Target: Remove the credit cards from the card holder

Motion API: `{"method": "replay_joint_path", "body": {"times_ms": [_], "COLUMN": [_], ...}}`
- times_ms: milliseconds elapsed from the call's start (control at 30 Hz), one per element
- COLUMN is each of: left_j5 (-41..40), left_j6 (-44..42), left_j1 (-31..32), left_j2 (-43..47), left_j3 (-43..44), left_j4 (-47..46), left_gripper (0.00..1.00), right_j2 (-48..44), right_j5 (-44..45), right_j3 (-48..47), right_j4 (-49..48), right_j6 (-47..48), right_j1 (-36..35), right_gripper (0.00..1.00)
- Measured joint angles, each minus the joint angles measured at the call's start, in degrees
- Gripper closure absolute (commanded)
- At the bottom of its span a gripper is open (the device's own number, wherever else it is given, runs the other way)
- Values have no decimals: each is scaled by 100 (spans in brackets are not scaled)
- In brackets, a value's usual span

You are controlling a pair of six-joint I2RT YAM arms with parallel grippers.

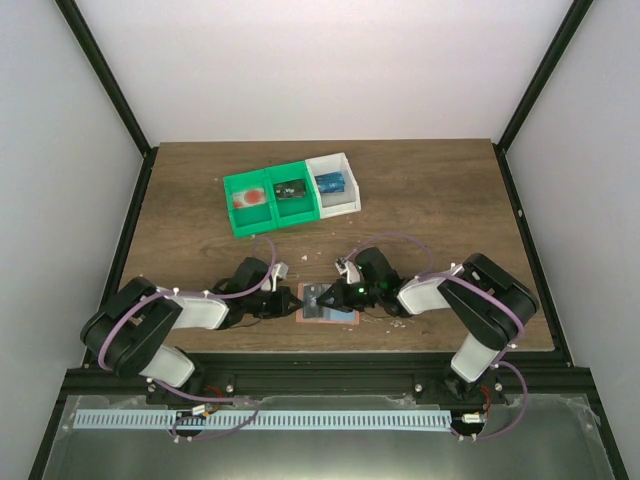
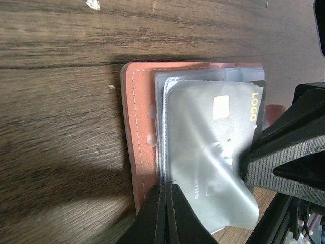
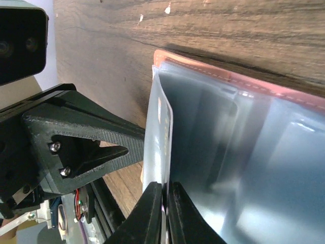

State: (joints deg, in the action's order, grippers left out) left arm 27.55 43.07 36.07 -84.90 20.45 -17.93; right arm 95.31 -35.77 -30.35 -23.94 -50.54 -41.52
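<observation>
Wood-grain table [image 1: 430, 200] runs under everything, and the wallet [image 2: 139, 132] lies open near its near edge, between my two arms. It is salmon, stitched along the rim, with a glossy clear sleeve [image 3: 244, 168] inside. My left gripper [image 2: 165, 206] is pressed together on the wallet's left edge, pinning it. My right gripper [image 3: 163, 203] pinches what I take to be the end of the card [image 2: 203, 132] — a stiff grey rectangle with a chip and gold lettering, mostly inside the sleeve. I judge this the pull-out step: next I should draw the card straight out of the sleeve's mouth, flat, while the left anchors — the film looks clingy and may lift.
</observation>
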Motion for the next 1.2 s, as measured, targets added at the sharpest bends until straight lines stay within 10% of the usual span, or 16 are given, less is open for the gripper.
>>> {"method": "replay_joint_path", "body": {"times_ms": [1200], "left_j5": [33], "left_j6": [0], "left_j1": [-4], "left_j2": [-66], "left_j3": [2], "left_j4": [-85], "left_gripper": [100], "right_j2": [-181], "right_j5": [-195], "right_j3": [225], "right_j4": [-212], "right_j6": [-160], "right_j1": [234], "right_gripper": [100]}}
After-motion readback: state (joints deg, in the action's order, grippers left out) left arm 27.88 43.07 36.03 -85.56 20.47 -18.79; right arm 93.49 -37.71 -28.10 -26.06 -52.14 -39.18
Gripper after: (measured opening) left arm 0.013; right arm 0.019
